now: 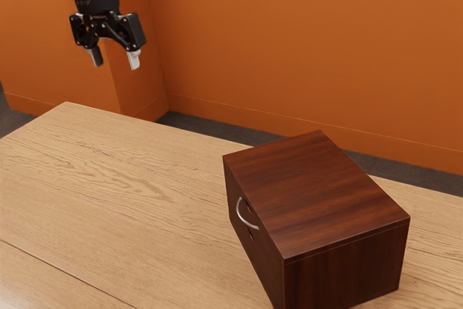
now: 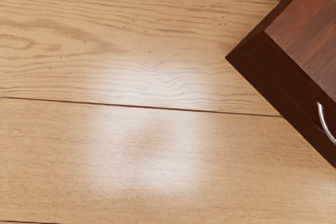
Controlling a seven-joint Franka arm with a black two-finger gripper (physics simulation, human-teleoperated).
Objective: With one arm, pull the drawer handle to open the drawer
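A dark wooden drawer box point(image 1: 315, 208) stands on the light wooden table point(image 1: 108, 186) toward the exterior view's right. Its front face turns toward the view's left and carries a curved silver handle point(image 1: 244, 215); the drawer front sits flush with the box. My black gripper point(image 1: 114, 57) hangs high in the upper left of the exterior view, far above the table and well away from the box, open with nothing between its fingers. In the wrist view a corner of the box point(image 2: 294, 61) and part of the handle point(image 2: 325, 123) appear beside bare tabletop point(image 2: 131, 129).
An orange wall point(image 1: 304, 41) runs behind the table, with a grey floor strip point(image 1: 405, 171) between them. A wide stretch of tabletop lies between my gripper and the box front.
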